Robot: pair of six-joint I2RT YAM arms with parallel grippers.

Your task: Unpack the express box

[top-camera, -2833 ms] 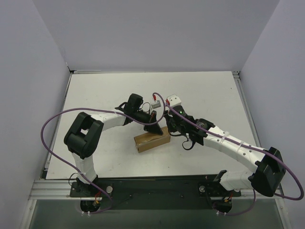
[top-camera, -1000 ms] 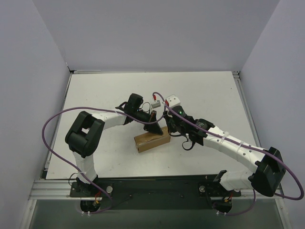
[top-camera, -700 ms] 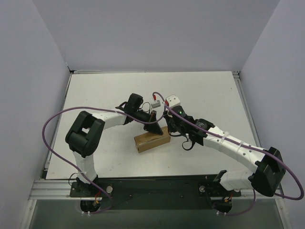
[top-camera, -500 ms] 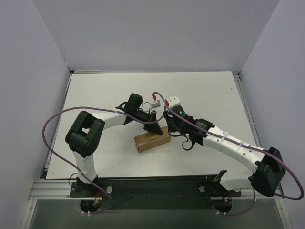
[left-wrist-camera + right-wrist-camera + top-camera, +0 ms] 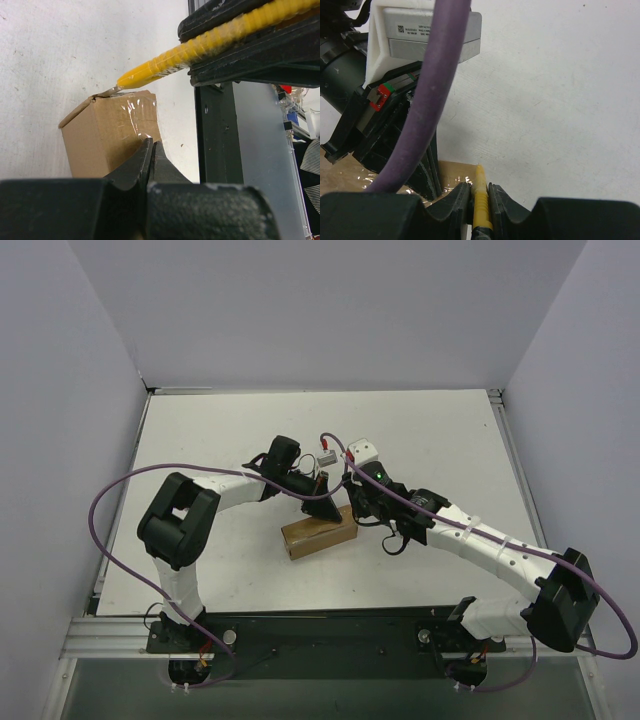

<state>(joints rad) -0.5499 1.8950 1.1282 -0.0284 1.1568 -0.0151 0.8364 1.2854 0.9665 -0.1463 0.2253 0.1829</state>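
The express box is a small brown cardboard box lying on the table, its top sealed with clear tape. My left gripper is shut with nothing in it, and its tips rest on the box's top. My right gripper is shut on a yellow utility knife. The knife points at the box's top end edge, with its blade tip at the lifted flap corner. In the right wrist view the box shows just beyond the knife's tip, beside the left gripper's fingers.
The white table is walled at the left, back and right. The black base rail runs along the near edge. A purple cable crosses the right wrist view in front of the left arm's white camera housing.
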